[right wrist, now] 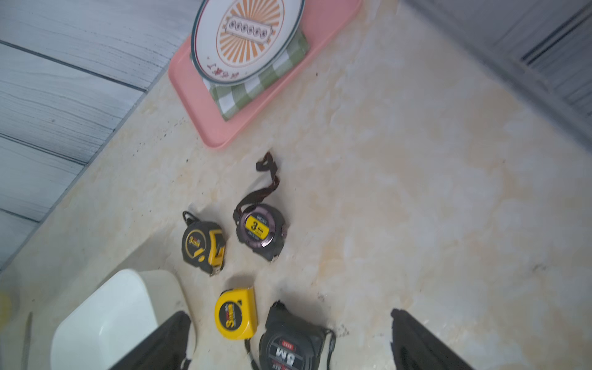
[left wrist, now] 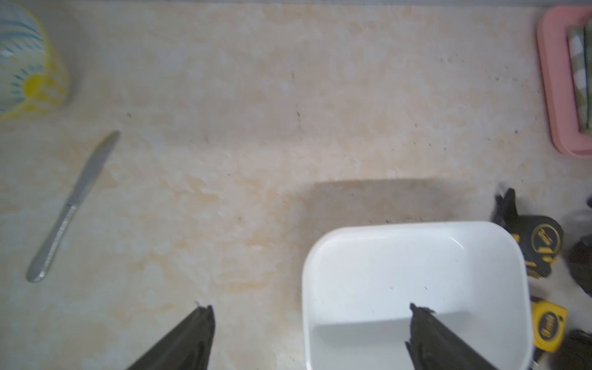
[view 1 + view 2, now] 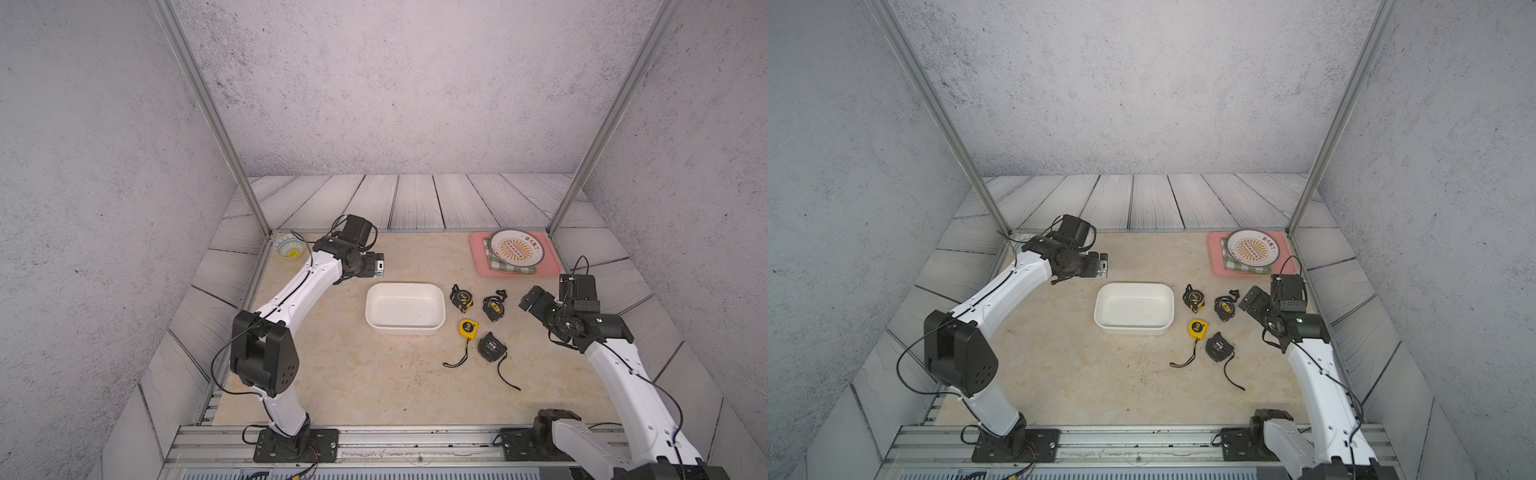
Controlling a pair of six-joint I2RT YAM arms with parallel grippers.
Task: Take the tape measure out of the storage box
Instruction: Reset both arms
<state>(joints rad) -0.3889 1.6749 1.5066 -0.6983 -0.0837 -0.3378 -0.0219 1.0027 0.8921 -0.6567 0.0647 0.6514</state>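
Finishing up is the step that seems to be going on, because the storage box (image 3: 405, 307) is sitting empty in the middle of the table (image 3: 353, 374), with nothing lying inside it. Going from left to right, the left gripper (image 2: 312, 310) is hanging at about 10 o'clock from the box. Its jaws are standing wide apart, and it is holding and touching nothing. At 3 o'clock from the box, four tape measures are lying on the table, just beside the box and outside it: a black-and-yellow one (image 3: 462, 298), a dark round one (image 3: 493, 307), a yellow one (image 3: 468, 327) and a big black one (image 3: 491, 346). The right gripper (image 1: 290, 315) is hovering at about 3 o'clock from them. Its jaws are spread wide too, and it is gripping nothing and touching none of them. I am thinking the next move is asking for very little: both arms are only needing to pull back gently, without bumping the box or the tape measures.
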